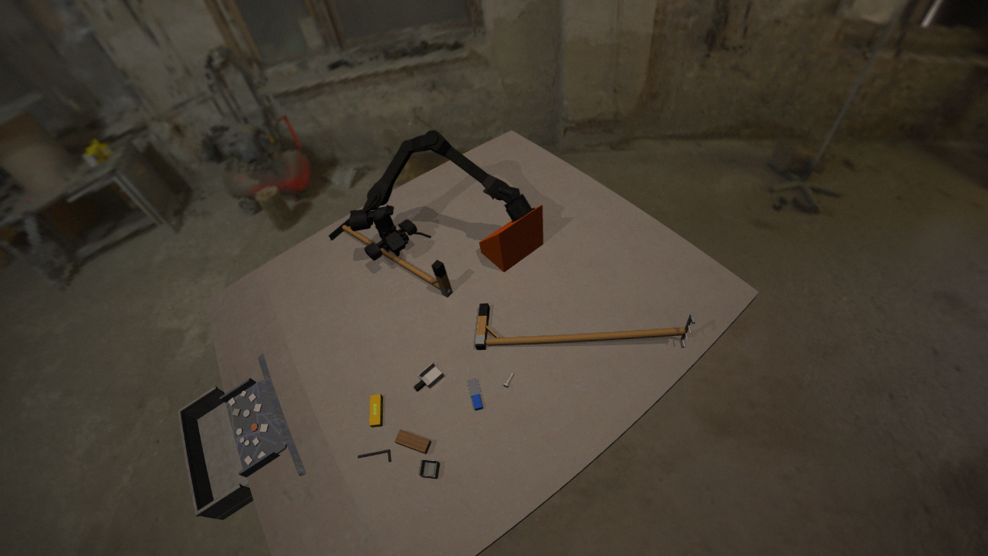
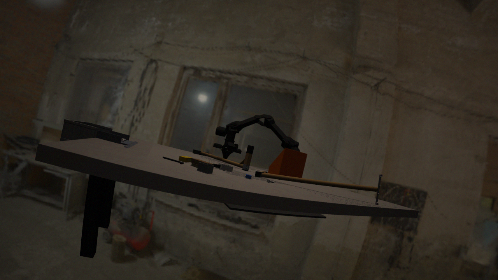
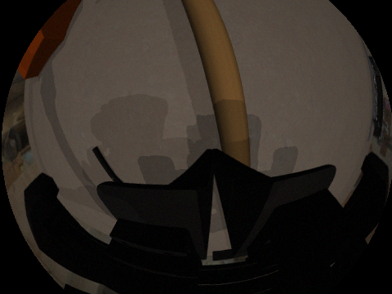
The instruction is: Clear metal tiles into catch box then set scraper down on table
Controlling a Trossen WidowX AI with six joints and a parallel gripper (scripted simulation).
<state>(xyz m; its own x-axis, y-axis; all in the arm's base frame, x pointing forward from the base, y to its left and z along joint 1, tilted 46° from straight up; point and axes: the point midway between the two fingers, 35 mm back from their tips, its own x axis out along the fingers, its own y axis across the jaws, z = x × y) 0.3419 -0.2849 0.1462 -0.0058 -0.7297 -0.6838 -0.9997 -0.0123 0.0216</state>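
Long scraper (image 1: 414, 270) (image 2: 214, 156) (image 3: 229, 73) is on the table (image 1: 573, 415) (image 2: 146, 174), black blade (image 1: 338, 229) (image 2: 198, 151) at one end, grip block (image 1: 441, 278) (image 2: 248, 158) standing up at the other. Block is probably upright so fingers can take it from above and leave the shaft as reach.

Gripper (image 1: 395, 240) (image 2: 226, 156) (image 3: 211, 153) hangs over the shaft, fingertips together, nothing held. Looks like a push, not a grasp; it needs to open and line up on the block.

Steel bench plate (image 1: 277, 422) (image 2: 131, 143) has the tiles (image 1: 257, 408) on it, so no clearing done. Catch box (image 1: 190, 456) (image 2: 78, 130) adjoins its far end, side walls presumably there to funnel the sweep.

Rake (image 1: 587, 337) (image 2: 320, 180) lies apart; similar shaft, but tines would likely let tiles through. Shut fingers are already nudging the scraper round.
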